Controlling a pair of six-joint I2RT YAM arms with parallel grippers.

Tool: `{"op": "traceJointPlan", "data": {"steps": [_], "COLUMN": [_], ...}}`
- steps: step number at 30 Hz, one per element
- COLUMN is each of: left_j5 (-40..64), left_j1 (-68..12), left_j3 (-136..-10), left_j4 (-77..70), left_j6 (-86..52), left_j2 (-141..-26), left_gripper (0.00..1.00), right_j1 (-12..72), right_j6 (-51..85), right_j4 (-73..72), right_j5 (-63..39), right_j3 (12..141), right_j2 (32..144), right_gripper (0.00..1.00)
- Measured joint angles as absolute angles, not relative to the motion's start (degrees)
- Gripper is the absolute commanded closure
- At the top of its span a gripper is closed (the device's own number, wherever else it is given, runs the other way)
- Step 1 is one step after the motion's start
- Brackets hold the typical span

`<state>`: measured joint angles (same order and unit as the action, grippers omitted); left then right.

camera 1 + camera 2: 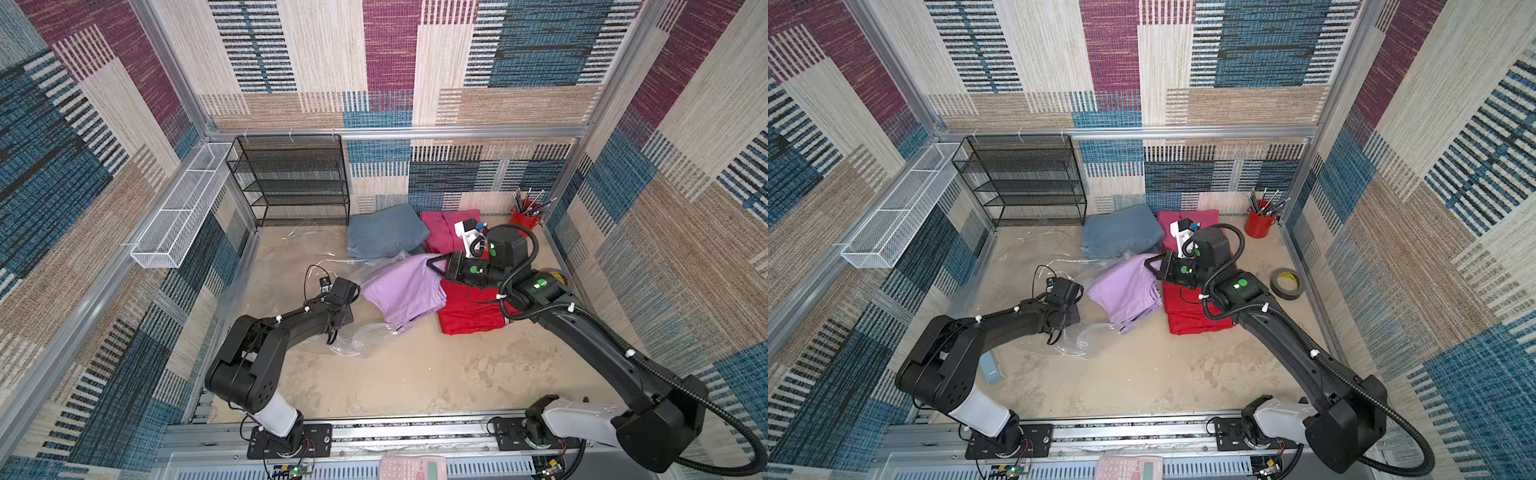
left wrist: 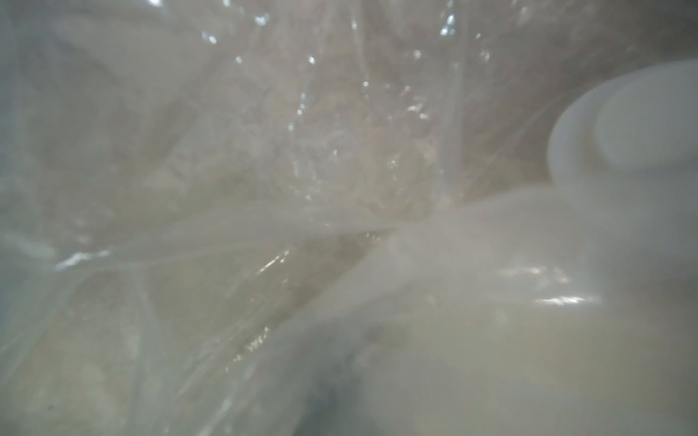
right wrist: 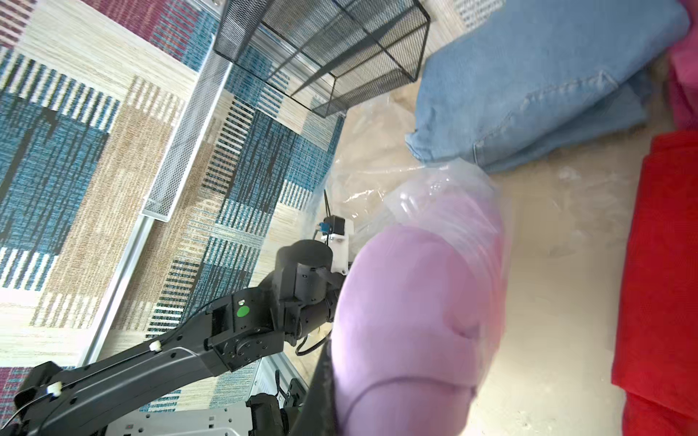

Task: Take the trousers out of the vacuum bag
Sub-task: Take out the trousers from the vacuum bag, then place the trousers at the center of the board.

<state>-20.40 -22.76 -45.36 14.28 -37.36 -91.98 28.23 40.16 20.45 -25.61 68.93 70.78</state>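
Gripping the lilac trousers (image 1: pixel 405 291) at frame centre, our right gripper (image 1: pixel 436 266) is clamped on cloth part-covered by the vacuum bag (image 1: pixel 361 336). Our left gripper (image 1: pixel 336 328), lower left of them, is closed, down at the plastic. Keys on the calculator (image 1: pixel 413 467) are too small to read.

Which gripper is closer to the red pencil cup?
Right. The right gripper holds the lilac trousers mid-table, toward the cup; the left gripper is farther, at the vacuum bag.

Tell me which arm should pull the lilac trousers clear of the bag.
Right: the right gripper is shut on the lilac trousers; the left gripper, at the vacuum bag, seems to anchor it.
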Motion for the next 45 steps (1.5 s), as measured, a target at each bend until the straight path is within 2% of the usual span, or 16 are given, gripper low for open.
{"op": "traceJointPlan", "data": {"steps": [6,16,30,38,45], "left_j5": [-20.93,-22.87,-23.81,-23.55,-19.42], "left_j1": [-22.0,-21.65,-20.36,-15.59,-8.03], "left_j3": [-45.47,-51.77,-54.26,-53.65,-54.52], "left_j4": [18.26,20.27,22.06,27.92,30.35], "left_j6": [-37.67,-37.63,-36.91,-33.85,-31.29], "left_j2": [-89.58,-97.62,-99.33,-90.98,-84.93], "left_gripper": [1.0,1.0,1.0,1.0,1.0], "right_j1": [25.58,24.1,16.36,10.44,9.89], "right_j6": [38.04,38.13,35.79,34.3,33.12], "right_j4": [22.15,19.99,18.76,19.92,18.44], "right_j5": [-27.53,-28.53,-27.9,-25.78,-25.58], "right_j3": [73.58,75.4,83.24,82.83,79.7], "right_j2": [70.15,72.82,72.18,70.57,71.16], "right_gripper": [1.0,1.0,1.0,1.0,1.0]}}
